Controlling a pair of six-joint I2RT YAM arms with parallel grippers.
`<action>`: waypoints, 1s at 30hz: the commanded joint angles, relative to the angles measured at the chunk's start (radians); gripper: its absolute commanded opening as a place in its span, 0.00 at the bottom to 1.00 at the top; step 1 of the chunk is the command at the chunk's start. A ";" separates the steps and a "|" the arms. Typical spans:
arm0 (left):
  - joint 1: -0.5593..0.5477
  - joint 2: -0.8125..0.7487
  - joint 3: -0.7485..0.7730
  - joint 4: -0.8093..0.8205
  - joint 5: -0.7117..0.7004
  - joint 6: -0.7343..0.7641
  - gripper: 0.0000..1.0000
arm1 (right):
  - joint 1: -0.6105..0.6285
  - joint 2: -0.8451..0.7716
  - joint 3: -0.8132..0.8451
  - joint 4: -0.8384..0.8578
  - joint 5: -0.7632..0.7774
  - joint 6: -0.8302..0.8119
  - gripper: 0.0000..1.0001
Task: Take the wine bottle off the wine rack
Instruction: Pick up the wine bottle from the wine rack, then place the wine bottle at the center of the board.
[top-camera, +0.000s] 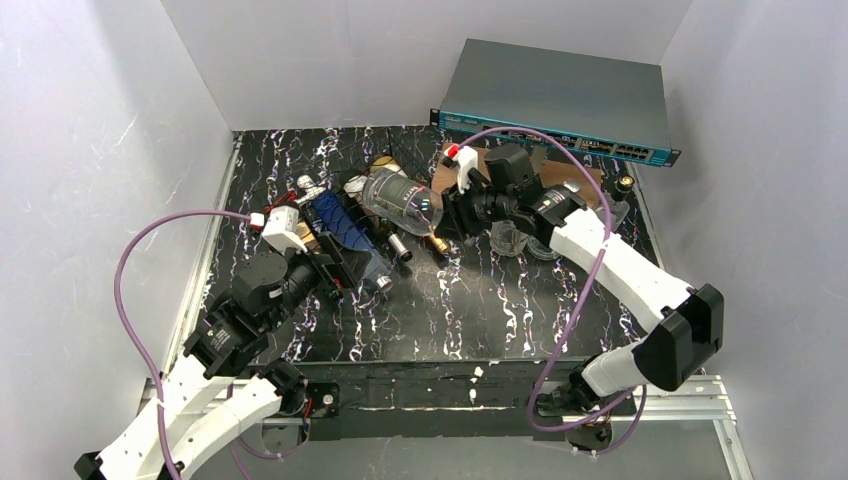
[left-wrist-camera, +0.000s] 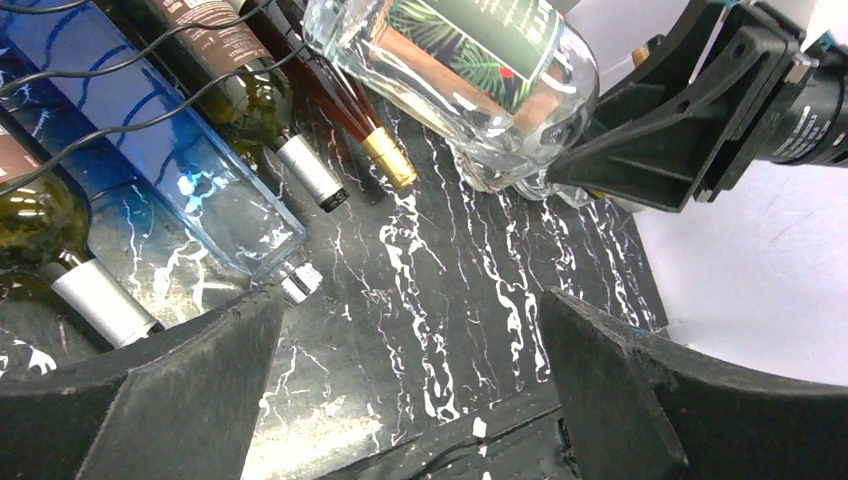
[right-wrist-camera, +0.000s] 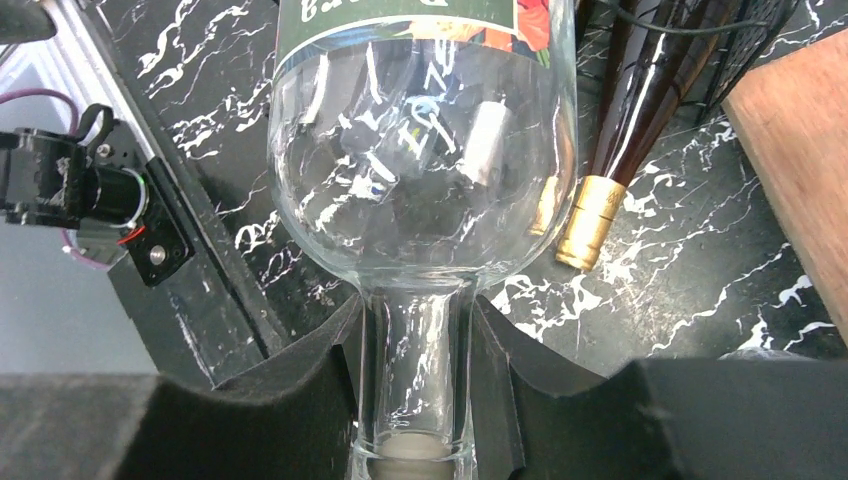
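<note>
Popping in with what I'm seeing from beside the table; the right gripper (right-wrist-camera: 414, 340) is clamped on the neck of the clear wine bottle (top-camera: 402, 199), its fingers (right-wrist-camera: 310, 380) pressed against the glass on both sides, so the grab is done and we're in the pull-it-out part.

The bottle lies tilted, neck towards the right arm and fat end back over the wine rack (left-wrist-camera: 150, 120); from the left wrist view its shoulder hangs above the black marble table (left-wrist-camera: 440, 300) instead of resting on it. I can't tell whether the base is touching the wire or sitting clear of it; that end is hidden.

The left gripper (left-wrist-camera: 410, 310) is spread wide with nothing in it, parked high beside the rack near the cap of the blue bottle (left-wrist-camera: 170, 170); looks like it's just spectating like me.

My guess for the next move: draw the bottle along its own axis, away from the rack, lifting enough that the base clears the dividers; then set it down on open table. Things I'd watch: it's a neck-only grip on smooth glass with a heavy body hanging off it, so it could swivel or slip; the brown bottle with the gold cap (right-wrist-camera: 640, 90) lies just beside it; the wooden board (right-wrist-camera: 800, 170) is near on the far side.
</note>
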 joint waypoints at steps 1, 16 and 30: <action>0.005 -0.015 -0.021 0.033 0.016 -0.041 0.99 | -0.023 -0.138 -0.003 0.213 -0.143 -0.006 0.01; 0.005 0.014 -0.026 0.084 0.102 -0.066 0.99 | -0.043 -0.295 -0.132 0.077 -0.180 -0.125 0.01; 0.005 0.050 -0.076 0.158 0.209 -0.095 0.99 | -0.048 -0.383 -0.236 -0.076 -0.144 -0.255 0.01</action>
